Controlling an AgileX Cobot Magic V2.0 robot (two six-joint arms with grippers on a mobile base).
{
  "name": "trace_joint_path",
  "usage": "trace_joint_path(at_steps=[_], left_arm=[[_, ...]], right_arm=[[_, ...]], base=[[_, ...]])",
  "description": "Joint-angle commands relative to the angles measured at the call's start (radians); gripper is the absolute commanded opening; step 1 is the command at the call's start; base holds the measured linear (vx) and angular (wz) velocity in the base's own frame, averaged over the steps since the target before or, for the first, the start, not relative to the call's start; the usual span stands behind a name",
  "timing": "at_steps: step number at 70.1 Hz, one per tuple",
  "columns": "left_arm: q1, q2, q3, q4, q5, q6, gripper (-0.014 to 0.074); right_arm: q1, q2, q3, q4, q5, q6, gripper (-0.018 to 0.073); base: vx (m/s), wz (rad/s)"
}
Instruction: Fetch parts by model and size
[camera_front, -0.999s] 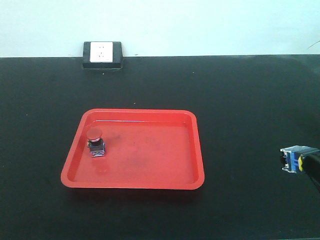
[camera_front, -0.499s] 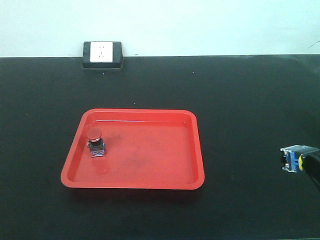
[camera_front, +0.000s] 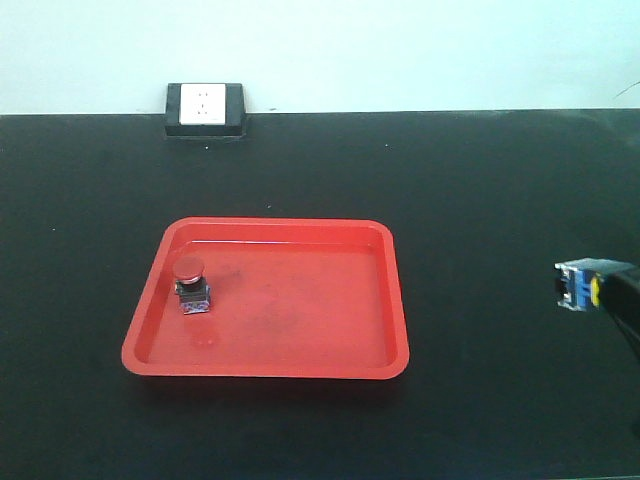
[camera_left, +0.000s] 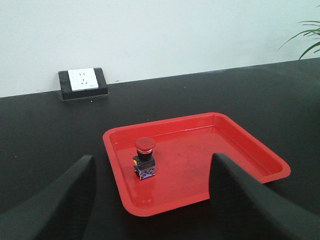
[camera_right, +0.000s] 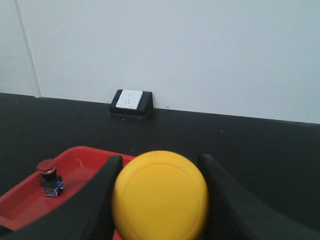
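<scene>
A red-capped push-button switch (camera_front: 193, 285) stands upright in the left part of a red tray (camera_front: 300, 320). My left wrist view shows the same switch (camera_left: 144, 158) in the tray (camera_left: 210, 135). My left gripper (camera_left: 152, 157) is open, hanging back from the tray and holding nothing. My right gripper (camera_right: 160, 160) is shut on the yellow-capped switch (camera_right: 160, 197), whose cap fills the space between the fingers. In the front view, the blue-and-silver base of this switch (camera_front: 576, 284) hangs above the black table, well to the right of the tray.
A white power socket in a black housing (camera_front: 205, 108) sits at the table's back edge against the pale wall. It also shows as the socket (camera_left: 82, 81) in the left wrist view and the socket (camera_right: 131, 101) in the right. Plant leaves (camera_left: 306, 40) reach in at the far right.
My right gripper, with the yellow-capped switch in it, has moved a little up and to the left. The red-capped switch and the tray have not moved.
</scene>
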Motion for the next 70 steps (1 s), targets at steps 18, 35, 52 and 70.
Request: trace_joint_path(at_steps=[18, 35, 52, 70], left_arm=[[-0.003, 0.013, -0.020, -0.007, -0.078, -0.001, 0.0468], [-0.003, 0.013, -0.020, -0.007, -0.078, -0.001, 0.0468], [-0.003, 0.013, -0.020, -0.007, -0.078, -0.001, 0.0468], [-0.003, 0.013, -0.020, -0.007, -0.078, -0.001, 0.0468]], right_arm=[[-0.005, 0.403, -0.282, 0.001, -0.044, -0.006, -0.0005], [-0.001, 0.648, -0.450, 0.026, -0.013, -0.017, 0.0001], [0.112, 0.861, -0.563, 0.027, -0.005, -0.098, 0.0008], [0.102, 1.088, -0.654, 0.064, 0.031, 0.021, 0.0014]], base=[[0.00, 0.00], [0.00, 0.00], [0.00, 0.00], [0.00, 0.00]])
